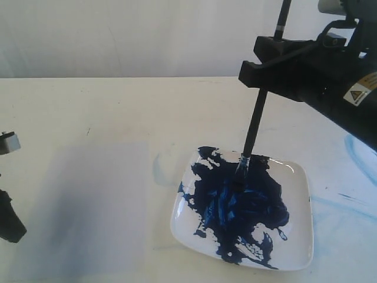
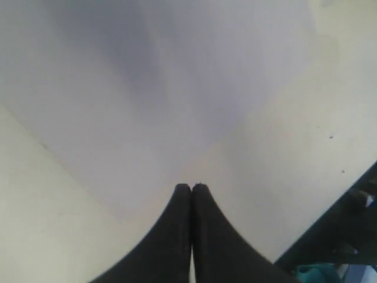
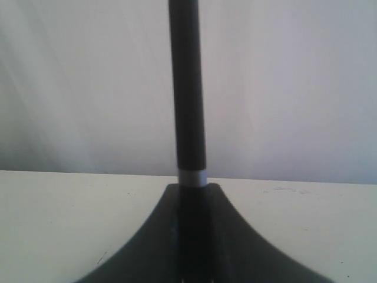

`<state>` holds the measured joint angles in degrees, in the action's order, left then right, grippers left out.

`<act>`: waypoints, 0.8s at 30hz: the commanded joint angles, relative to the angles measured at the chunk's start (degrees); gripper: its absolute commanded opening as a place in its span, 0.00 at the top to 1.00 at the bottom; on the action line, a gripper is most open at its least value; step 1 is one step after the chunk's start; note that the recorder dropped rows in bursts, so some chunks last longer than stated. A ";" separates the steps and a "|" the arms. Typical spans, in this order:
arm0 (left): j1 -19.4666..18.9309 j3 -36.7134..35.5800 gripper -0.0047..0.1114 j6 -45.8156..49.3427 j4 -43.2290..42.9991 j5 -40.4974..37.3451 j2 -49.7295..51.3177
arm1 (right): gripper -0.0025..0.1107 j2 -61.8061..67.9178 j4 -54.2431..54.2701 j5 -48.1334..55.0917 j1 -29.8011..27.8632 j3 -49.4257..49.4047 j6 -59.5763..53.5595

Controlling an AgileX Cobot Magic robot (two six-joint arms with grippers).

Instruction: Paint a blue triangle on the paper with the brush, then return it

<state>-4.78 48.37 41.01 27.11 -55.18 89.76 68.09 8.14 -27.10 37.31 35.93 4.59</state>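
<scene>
My right gripper (image 1: pixel 266 69) (image 3: pixel 192 190) is shut on the black handle of the brush (image 1: pixel 257 118) (image 3: pixel 187 88) and holds it nearly upright. The brush's bristles rest in the dark-blue paint mass (image 1: pixel 241 206) on the white square plate (image 1: pixel 301 239). The paper (image 1: pixel 88 206) (image 2: pixel 177 76) lies flat left of the plate and shows no marks. No blue triangle is in view. My left gripper (image 2: pixel 191 186) is shut on nothing, its tips over the paper near one edge. Only part of the left arm (image 1: pixel 9 221) shows at the exterior view's left edge.
Faint light-blue smears mark the table right of the plate (image 1: pixel 358 154) and by its left corner (image 1: pixel 159 168). A white wall stands behind the table. The table's edge with dark gear (image 2: pixel 347 236) beyond it shows in the left wrist view.
</scene>
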 commanded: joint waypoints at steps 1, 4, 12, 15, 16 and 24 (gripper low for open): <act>-0.46 -2.23 0.96 -0.24 -1.53 5.01 0.01 | 0.98 0.05 -0.20 -0.16 0.28 -0.12 0.27; -0.46 -3.45 0.96 -0.10 -1.65 8.98 0.01 | 0.98 0.05 -0.20 0.03 0.28 -0.12 0.27; -0.46 -3.71 0.96 -0.10 -1.27 8.97 4.29 | 0.98 0.05 -0.20 0.03 0.28 -0.12 0.27; -0.46 -3.71 0.96 -0.10 -1.27 9.37 6.24 | 0.98 0.05 -0.20 0.03 0.28 -0.12 0.27; -0.46 -3.71 0.96 -0.10 -1.27 9.48 6.65 | 0.98 0.05 -0.20 0.03 0.28 -0.12 0.27; -0.46 -3.71 0.96 -0.10 -0.97 12.49 7.98 | 0.98 0.05 -0.20 0.03 0.28 -0.12 0.27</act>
<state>-5.18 45.15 40.89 25.46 -42.86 97.74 68.09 8.14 -27.10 37.31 35.93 4.59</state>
